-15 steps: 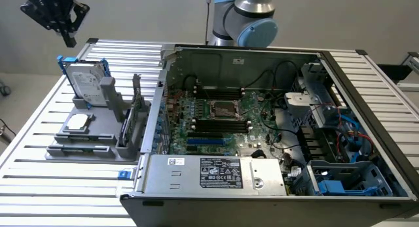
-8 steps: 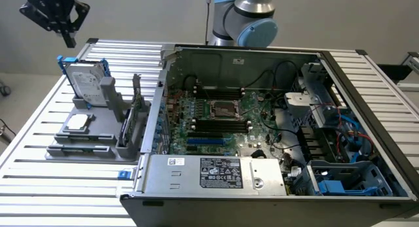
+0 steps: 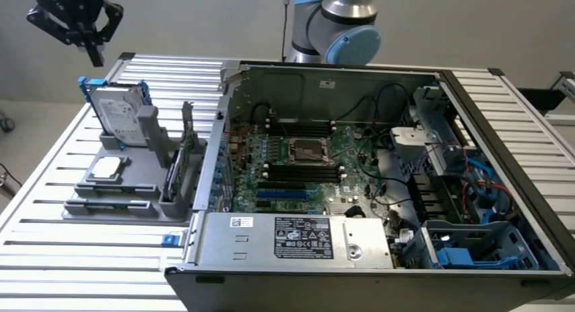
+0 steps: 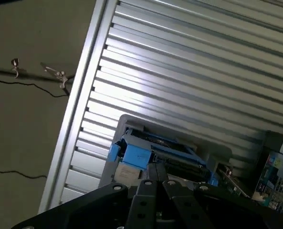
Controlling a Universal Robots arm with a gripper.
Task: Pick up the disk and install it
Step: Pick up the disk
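The gripper hangs fingers-down with its jaws closed on nothing. The arm's joint rises behind the case, well off to the exterior view's right of the gripper. Below the gripper and apart from it, the disk stands on edge in a grey stand on the slatted table. In the wrist view the disk's blue carrier sits just past the closed fingertips.

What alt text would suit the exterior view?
A black gripper, shut and empty, hangs above the disk, which stands upright in a grey holder on a slatted table. An open computer case lies to the exterior view's right.
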